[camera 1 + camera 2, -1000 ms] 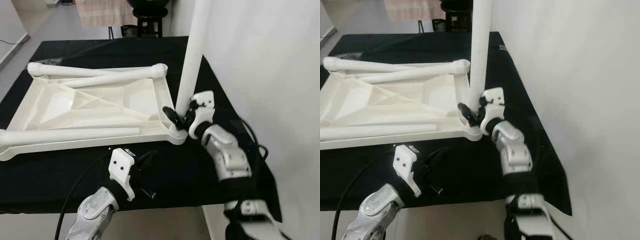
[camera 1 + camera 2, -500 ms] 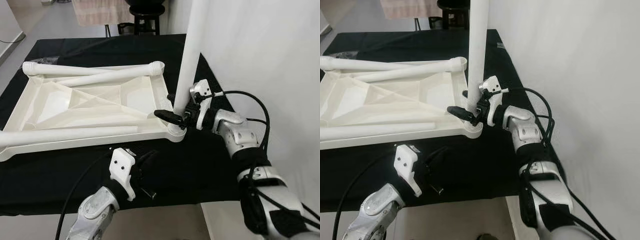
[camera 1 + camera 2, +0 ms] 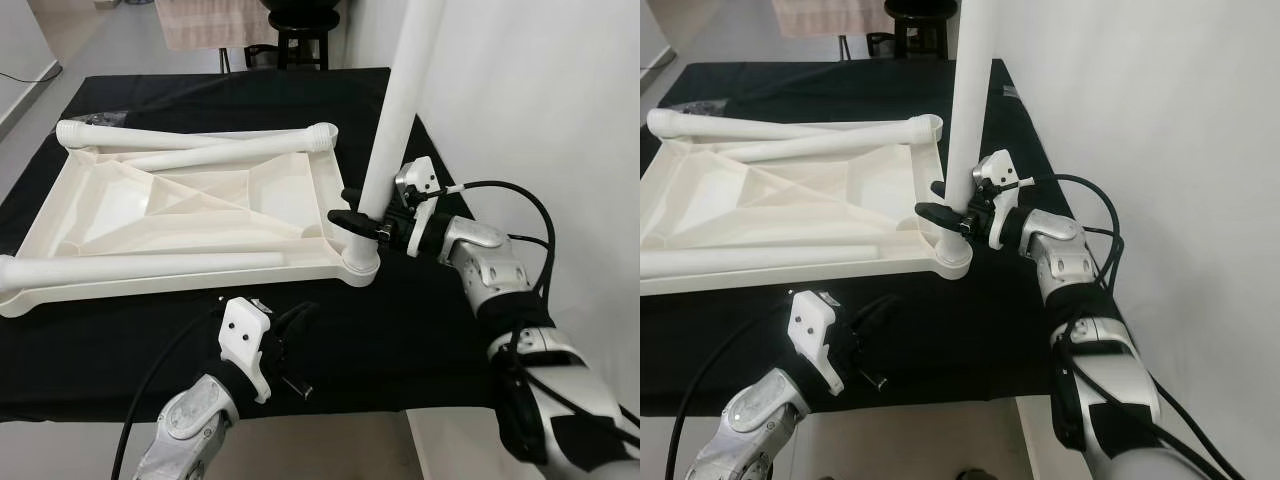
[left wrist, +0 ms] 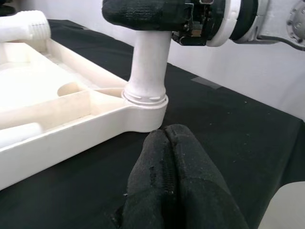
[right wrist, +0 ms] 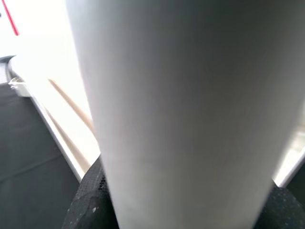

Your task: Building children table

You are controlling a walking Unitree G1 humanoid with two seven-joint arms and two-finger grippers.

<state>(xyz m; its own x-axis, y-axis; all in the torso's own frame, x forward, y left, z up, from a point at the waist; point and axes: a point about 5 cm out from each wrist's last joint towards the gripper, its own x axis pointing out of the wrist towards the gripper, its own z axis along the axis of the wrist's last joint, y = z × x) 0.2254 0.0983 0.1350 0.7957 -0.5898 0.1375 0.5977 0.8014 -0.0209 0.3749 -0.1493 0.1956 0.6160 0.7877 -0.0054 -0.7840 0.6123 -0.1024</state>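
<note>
Table top: white, upside down on the black cloth, with three loose legs lying in it.
Left gripper: fingers pressed together, holding nothing, near the front edge with bare cloth around.
Standing leg: upright in the right corner hole.
Right gripper: fingers squeezing the standing leg, close to the white wall.

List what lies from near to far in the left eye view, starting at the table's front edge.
Left claw over the black tablecloth → long white plastic leg lying along the tabletop's near rim → upturned white plastic tabletop → two white legs lying along its far rim → dark stool beyond the table.
</note>
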